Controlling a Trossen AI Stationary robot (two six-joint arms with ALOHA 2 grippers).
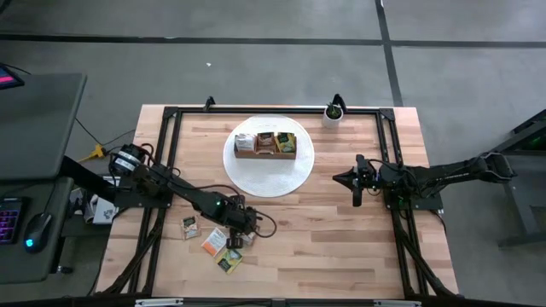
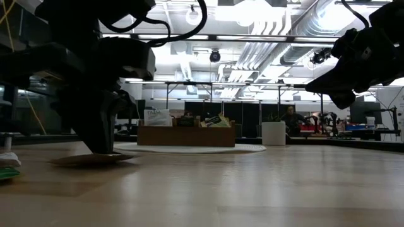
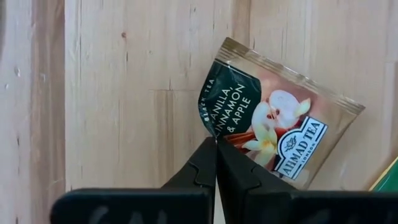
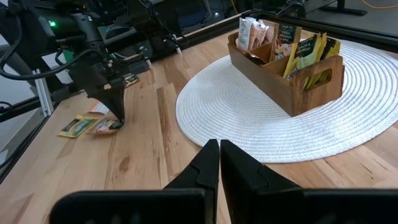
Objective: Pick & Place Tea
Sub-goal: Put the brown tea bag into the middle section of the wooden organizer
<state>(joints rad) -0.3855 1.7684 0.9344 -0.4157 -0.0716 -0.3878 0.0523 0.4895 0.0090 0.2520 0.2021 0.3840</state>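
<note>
Dark pincer (image 3: 216, 144) on glossy square sachet (image 3: 280, 124)

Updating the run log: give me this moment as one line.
left hand: shut on sachet corner, on table | right hand: shut, empty, waiting right of mat | box: holds sachets

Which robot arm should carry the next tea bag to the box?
Probably the left: its tool is shut on the vanilla tea sachet. The right tool waits, shut, beside the white mat.
</note>
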